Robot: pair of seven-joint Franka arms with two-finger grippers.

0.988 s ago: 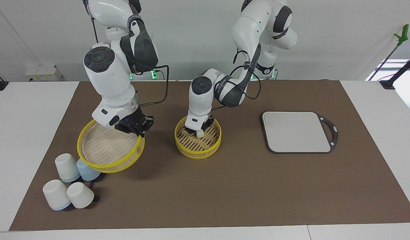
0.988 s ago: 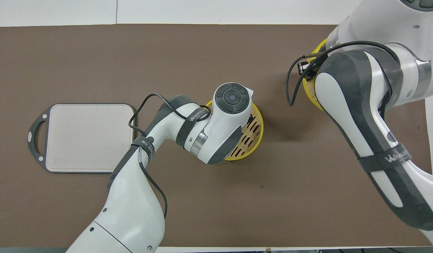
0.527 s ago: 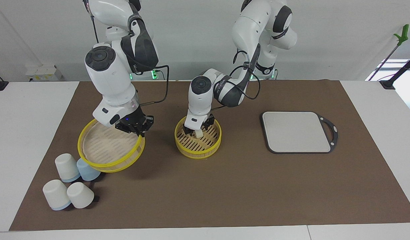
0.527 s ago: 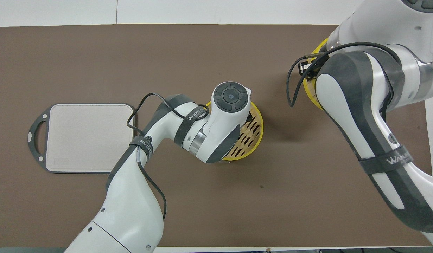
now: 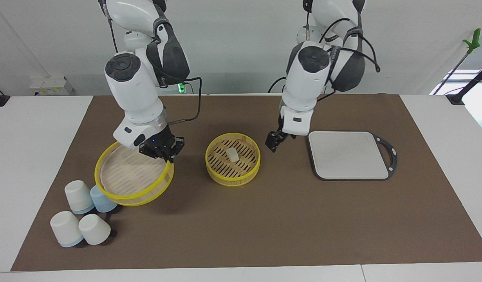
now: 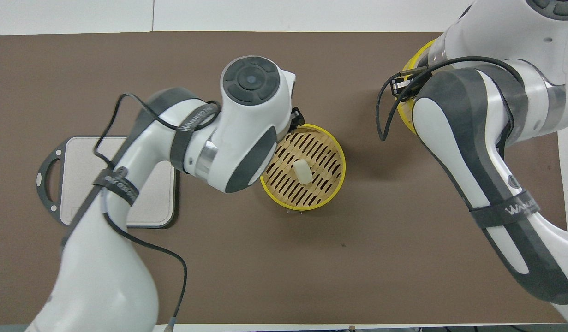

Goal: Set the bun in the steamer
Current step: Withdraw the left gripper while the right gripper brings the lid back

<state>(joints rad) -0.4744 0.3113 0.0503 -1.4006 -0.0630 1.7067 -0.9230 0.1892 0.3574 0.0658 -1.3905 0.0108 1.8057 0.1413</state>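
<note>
The bun (image 5: pixel 233 155) (image 6: pixel 302 171), a small cream-white lump, lies loose on the slatted floor of the steamer (image 5: pixel 212 166) (image 6: pixel 340 162) in the middle of the brown mat. My left gripper (image 5: pixel 273 144) hangs open and empty above the mat, between the steamer and the grey board. In the overhead view the left arm hides most of it. My right gripper (image 5: pixel 163 152) is shut on the rim of the steamer lid (image 5: pixel 127 176) (image 6: pixel 412 59). It holds the lid tilted above the mat toward the right arm's end.
A grey board (image 5: pixel 348 154) (image 6: pixel 78 182) with a black handle lies toward the left arm's end. Several upturned cups (image 5: pixel 79 196) stand beside the lid's lower edge, farther from the robots. The mat's edge (image 5: pixel 241 266) runs along the table side farthest from the robots.
The left gripper opened, let go of the bun in the steamer, then rose and drew away toward the board. The right gripper shifted the lid slightly toward the steamer.
</note>
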